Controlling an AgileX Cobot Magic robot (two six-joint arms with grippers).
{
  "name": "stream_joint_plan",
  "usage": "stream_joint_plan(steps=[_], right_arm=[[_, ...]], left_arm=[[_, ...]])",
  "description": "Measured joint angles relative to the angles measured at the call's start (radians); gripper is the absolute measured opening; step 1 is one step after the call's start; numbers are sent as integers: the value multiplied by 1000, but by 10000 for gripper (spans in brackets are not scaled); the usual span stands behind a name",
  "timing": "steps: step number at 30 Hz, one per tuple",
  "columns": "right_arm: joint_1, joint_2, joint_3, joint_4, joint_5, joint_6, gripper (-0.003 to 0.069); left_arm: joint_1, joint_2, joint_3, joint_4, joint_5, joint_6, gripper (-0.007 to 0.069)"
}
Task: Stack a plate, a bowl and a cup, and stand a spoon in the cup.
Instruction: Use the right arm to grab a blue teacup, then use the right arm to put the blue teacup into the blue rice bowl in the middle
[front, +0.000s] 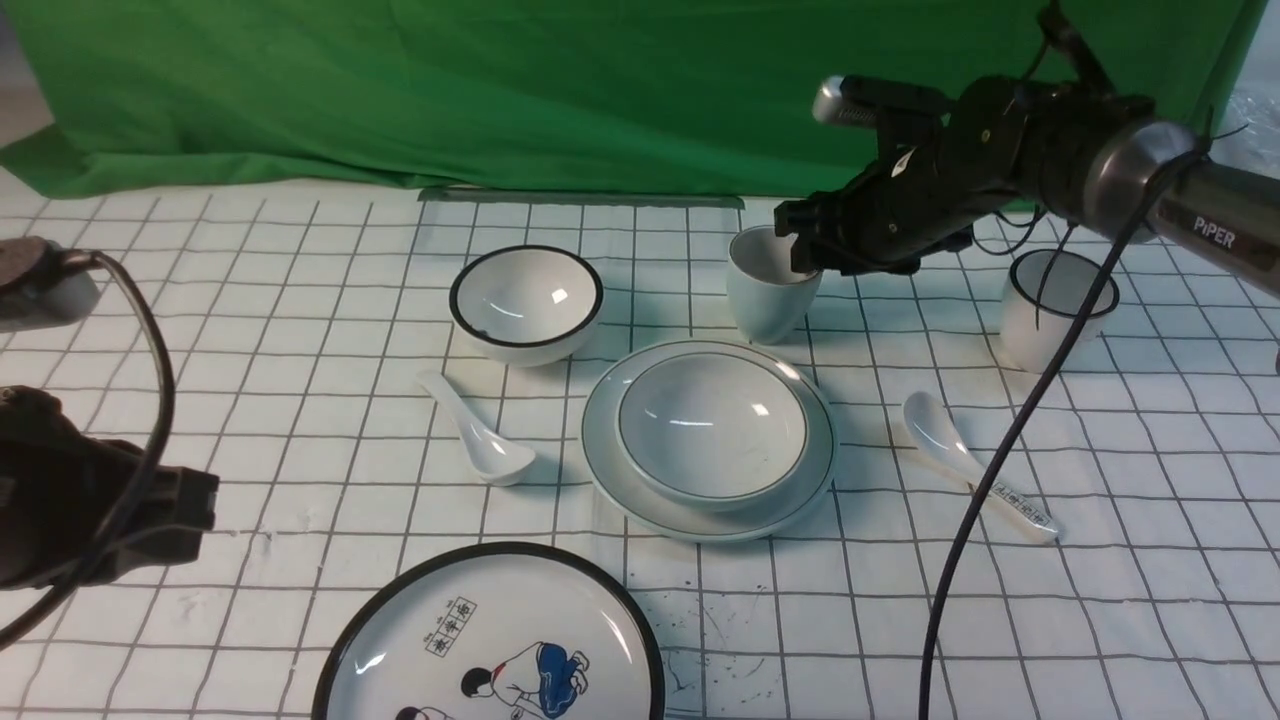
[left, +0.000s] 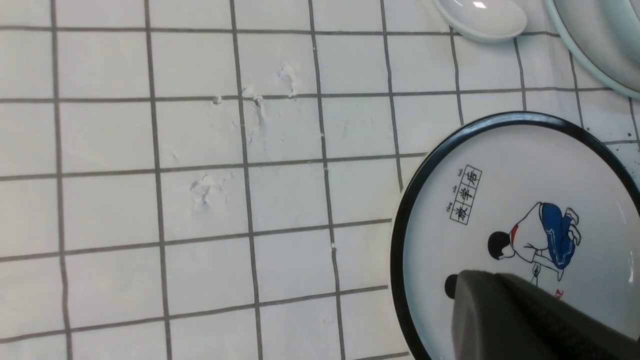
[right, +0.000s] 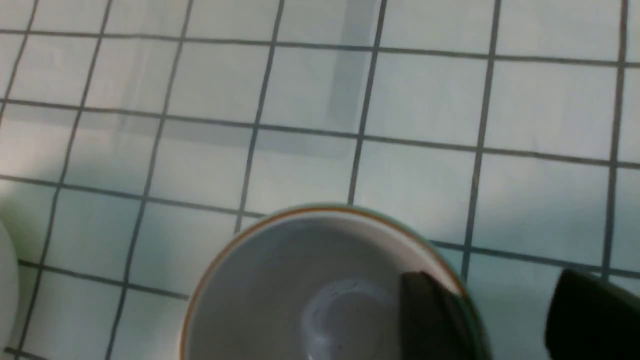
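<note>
Pale grey-white cup (front: 765, 300), green backdrop (front: 500, 90)

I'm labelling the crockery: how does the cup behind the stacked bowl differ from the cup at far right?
The pale cup has a thin plain rim and tapers downward; the black-rimmed cup has a thick black rim and straighter sides. The right end effector straddles the pale cup's wall, one finger inside; the black-rimmed cup is ungripped. Both stand upright on the checked cloth.
</note>
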Motion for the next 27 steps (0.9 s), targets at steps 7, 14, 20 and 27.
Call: stream_joint_plan(steps=[7, 14, 20, 27], right_arm=[[-3, -56, -51, -8, 158, -38, 97], [4, -240, -103, -12, 410, -124, 97], [75, -276, -67, -21, 562, -181, 97], [200, -254, 150, -73, 324, -181, 97]], left_arm=[[0, 0, 0, 0, 2, 0, 6], [0, 0, 0, 0, 1, 0, 6], [0, 0, 0, 0, 0, 0, 6], [0, 0, 1, 0, -1, 0, 6]])
